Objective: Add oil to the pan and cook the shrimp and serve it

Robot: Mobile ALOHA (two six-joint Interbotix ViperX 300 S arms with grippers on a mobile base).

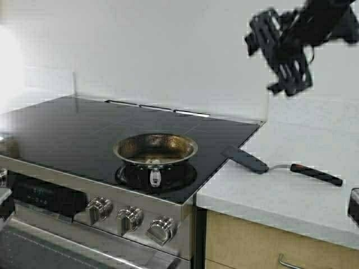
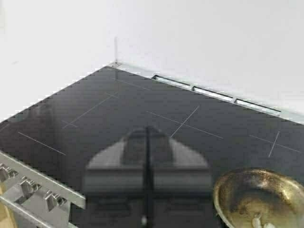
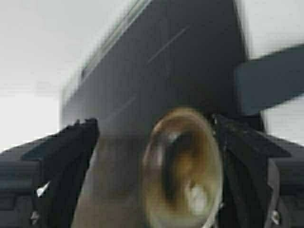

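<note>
One pan (image 1: 155,148), handle (image 1: 155,176) toward knobs (image 1: 129,218)

High view: from above and behind, facing forward and down across the stove (image 1: 101,126) and counter (image 1: 303,185). Left wrist view: high over the cooktop, facing the back wall, close. Right wrist view: apparently high, looking down between its fingers (image 3: 66,161). All three views share the pan (image 1: 155,148) (image 2: 259,197) (image 3: 183,166).

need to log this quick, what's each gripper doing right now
Left gripper: shut, holding nothing.
Right gripper: open, empty, raised to the right of the pan.
</note>
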